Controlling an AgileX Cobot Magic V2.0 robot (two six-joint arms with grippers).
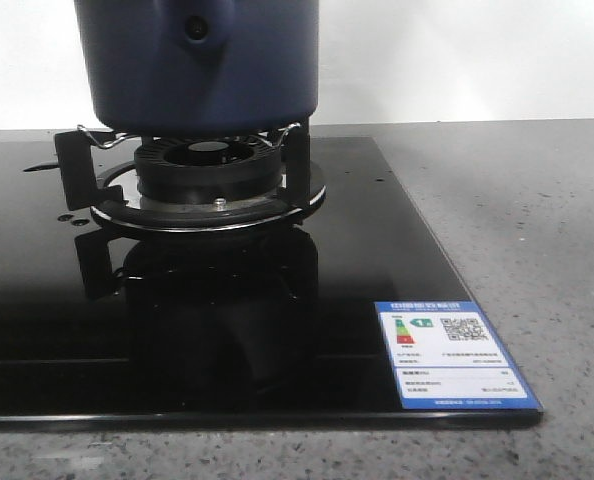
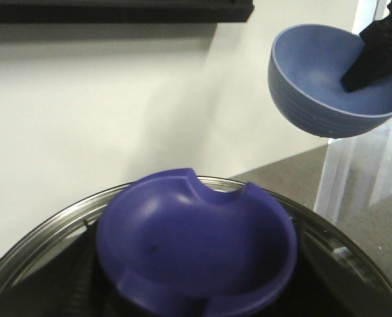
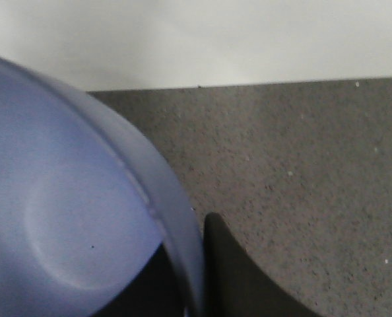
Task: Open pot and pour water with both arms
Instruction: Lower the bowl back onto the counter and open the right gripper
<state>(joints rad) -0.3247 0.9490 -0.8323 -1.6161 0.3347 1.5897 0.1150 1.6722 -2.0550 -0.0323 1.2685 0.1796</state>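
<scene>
We are holding the periwinkle bowl (image 2: pixel 334 82) aloft, clenched in our right hand (image 2: pixel 374 59); the pot (image 1: pixel 199 60) is sitting on the burner (image 1: pixel 207 180); left hand state unclear; pouring remains.

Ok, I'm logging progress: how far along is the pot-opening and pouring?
Done: the right pincer grips the light blue bowl by its rim, held aloft. In hand: the lid has a purple knob and a metal rim; whether it is lifted off the pot is unclear. Left: the pouring; no water shows.
</scene>
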